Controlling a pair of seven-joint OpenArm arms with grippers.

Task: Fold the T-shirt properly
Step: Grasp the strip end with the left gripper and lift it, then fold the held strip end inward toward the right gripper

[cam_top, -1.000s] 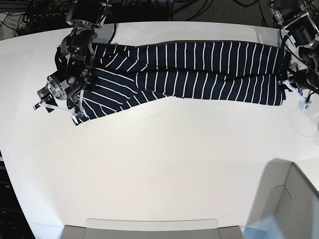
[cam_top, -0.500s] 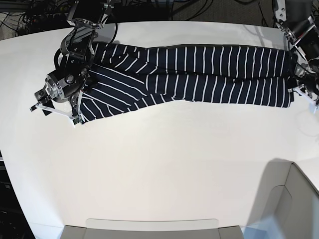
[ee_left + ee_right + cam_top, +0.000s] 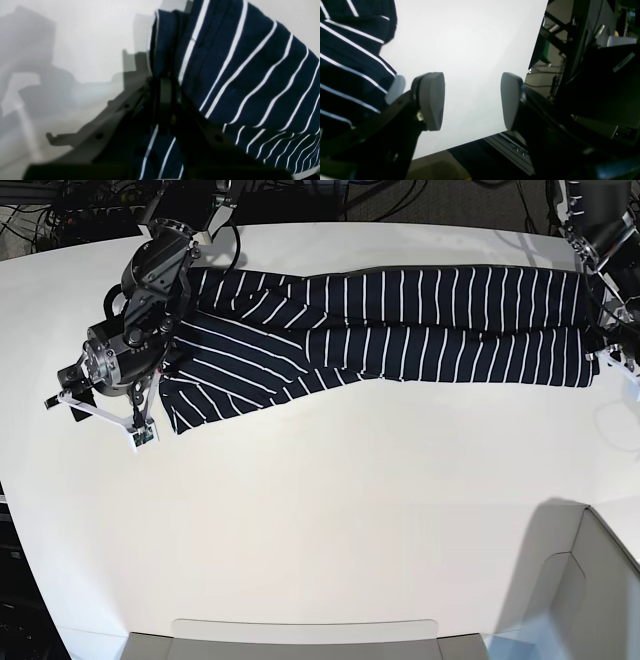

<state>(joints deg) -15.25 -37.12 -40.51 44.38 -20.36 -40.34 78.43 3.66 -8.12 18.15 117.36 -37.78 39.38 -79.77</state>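
The T-shirt (image 3: 400,330), dark navy with thin white stripes, lies stretched in a long band across the far part of the white table (image 3: 330,510). My left gripper (image 3: 608,362) is at the shirt's right end. In the left wrist view it (image 3: 165,82) is shut on the shirt's (image 3: 250,75) folded edge. My right gripper (image 3: 95,420) sits just off the shirt's left end, open and empty. In the right wrist view its grey pads (image 3: 431,100) stand wide apart over bare table, with the shirt (image 3: 347,62) at the left.
A grey bin (image 3: 590,580) stands at the front right corner and a flat grey tray (image 3: 300,635) at the front edge. Cables and dark frames lie beyond the table's far edge. The table's edge (image 3: 535,57) is close to my right gripper.
The shirt has slid to the right with my left gripper pulling its right end. My right gripper has moved left and towards the front, off the shirt's left corner.
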